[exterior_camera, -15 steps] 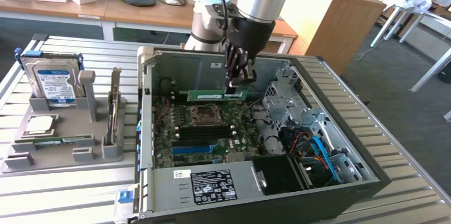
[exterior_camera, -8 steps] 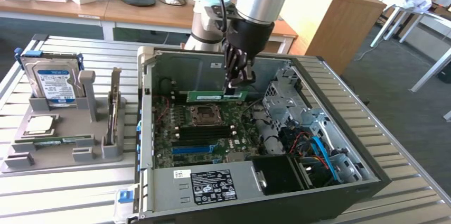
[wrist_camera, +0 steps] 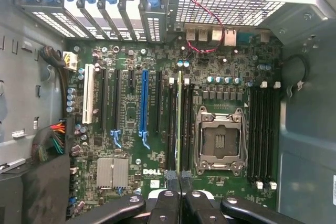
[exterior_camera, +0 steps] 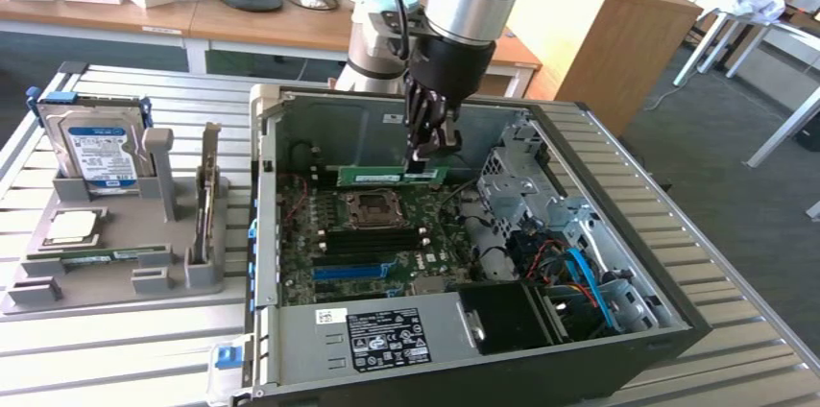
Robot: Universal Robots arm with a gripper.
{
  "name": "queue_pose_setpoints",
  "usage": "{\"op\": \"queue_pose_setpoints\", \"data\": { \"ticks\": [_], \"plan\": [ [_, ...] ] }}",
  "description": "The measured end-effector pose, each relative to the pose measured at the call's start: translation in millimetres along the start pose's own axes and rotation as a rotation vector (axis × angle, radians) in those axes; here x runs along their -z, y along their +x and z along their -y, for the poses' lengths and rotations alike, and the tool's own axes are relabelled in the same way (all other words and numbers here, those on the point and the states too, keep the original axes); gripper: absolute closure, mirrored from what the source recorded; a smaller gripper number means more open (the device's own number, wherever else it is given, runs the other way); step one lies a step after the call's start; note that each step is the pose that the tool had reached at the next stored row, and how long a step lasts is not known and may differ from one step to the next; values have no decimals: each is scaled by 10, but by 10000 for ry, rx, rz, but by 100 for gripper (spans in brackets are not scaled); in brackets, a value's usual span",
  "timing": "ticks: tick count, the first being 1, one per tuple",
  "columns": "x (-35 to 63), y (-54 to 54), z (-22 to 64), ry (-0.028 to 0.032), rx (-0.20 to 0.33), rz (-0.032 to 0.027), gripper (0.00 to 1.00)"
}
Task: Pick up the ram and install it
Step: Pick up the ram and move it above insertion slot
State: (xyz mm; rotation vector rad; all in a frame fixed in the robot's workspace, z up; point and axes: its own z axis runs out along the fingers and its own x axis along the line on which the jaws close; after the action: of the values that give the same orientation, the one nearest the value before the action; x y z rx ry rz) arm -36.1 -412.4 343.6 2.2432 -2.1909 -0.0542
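Exterior view: an open computer case point(exterior_camera: 346, 133) lies on a slatted metal desk point(exterior_camera: 115, 349), taking up the half toward the exterior view's right edge. A grey holder point(exterior_camera: 103, 282) sits near the exterior view's left edge of the desk, with a hard drive point(exterior_camera: 96, 148) standing upright in it.

The tool point(exterior_camera: 427, 159) reaches down into the case from above. It is closed tight on one end of the ram point(exterior_camera: 382, 177), which hangs level and on edge close to the case's far wall, above the motherboard point(exterior_camera: 372, 234). Room is tight here: the far wall is on one side, and a metal drive cage point(exterior_camera: 513, 186) with loose red and blue cables stands toward the exterior view's right.

In the wrist view the tool point(wrist_camera: 179, 178) has its fingers pressed together on the ram point(wrist_camera: 180, 119). The ram is seen edge-on as a thin green line running along the black memory slots just beside the processor socket point(wrist_camera: 218, 140). Whether it touches a slot is hard to tell.

White "DELL" lettering point(wrist_camera: 152, 172) is printed on the board near the fingertips. The power supply point(exterior_camera: 384, 335) carries a black label whose print is too small to read.
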Motion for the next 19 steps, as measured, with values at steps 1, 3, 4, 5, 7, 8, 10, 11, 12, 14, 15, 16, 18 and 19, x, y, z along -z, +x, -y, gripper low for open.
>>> {"op": "queue_pose_setpoints", "data": {
  "ticks": [1, 3, 4, 5, 7, 8, 10, 11, 12, 14, 15, 16, 18, 19],
  "plan": [
    [-1, -8, 0, 0, -5, 0, 89],
    [-1, -23, 1, -1, -10, -2, 89],
    [-2, -30, 1, -1, -13, -2, 89],
    [-2, -38, 1, -1, -16, -3, 89],
    [-4, -61, 2, -1, -27, -2, 89],
    [-5, -74, 2, 0, -34, -1, 89],
    [-5, -101, 3, 0, -52, -1, 89],
    [-5, -110, 3, 0, -60, -2, 89],
    [-5, -114, 4, -1, -62, -2, 89],
    [-6, -114, 4, -1, -62, -1, 89],
    [-6, -114, 4, 1, -64, -1, 89],
    [-7, -112, 3, 1, -66, 0, 89],
    [-7, -107, 2, 1, -67, 0, 89],
    [-7, -107, 3, 1, -67, 0, 89]
  ]
}}
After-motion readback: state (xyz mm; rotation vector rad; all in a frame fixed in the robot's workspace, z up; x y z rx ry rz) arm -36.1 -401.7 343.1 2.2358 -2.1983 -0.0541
